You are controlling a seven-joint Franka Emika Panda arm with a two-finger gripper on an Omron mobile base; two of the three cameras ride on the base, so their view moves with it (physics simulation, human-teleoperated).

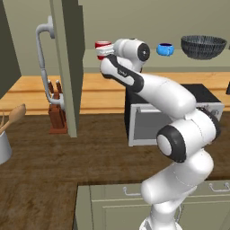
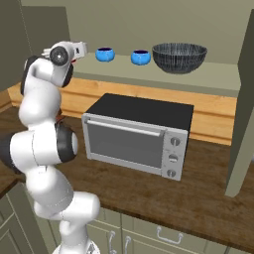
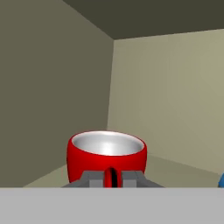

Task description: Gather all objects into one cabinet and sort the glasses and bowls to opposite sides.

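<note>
Gripping the handle of the glossy red mug [image 3: 106, 155], the gripper [image 3: 112, 177] has its dark fingers pinched nearly together on that thin red strip. The mug is round, with a pale, smooth inside, and sits at the left end of the cabinet shelf [image 2: 218, 79], which is flat and pale grey-green. Further right on that shelf stand two squat bright-blue cups [image 2: 104, 54] [image 2: 140, 57], then the wide dark bowl [image 2: 179, 57] with fine pale ribs. The cabinet door [image 1: 67, 63] stands open, its curved white handle [image 1: 44, 54] smooth. A boxy steel toaster oven [image 2: 136, 136] sits on the wooden counter [image 2: 208, 198] below.
</note>
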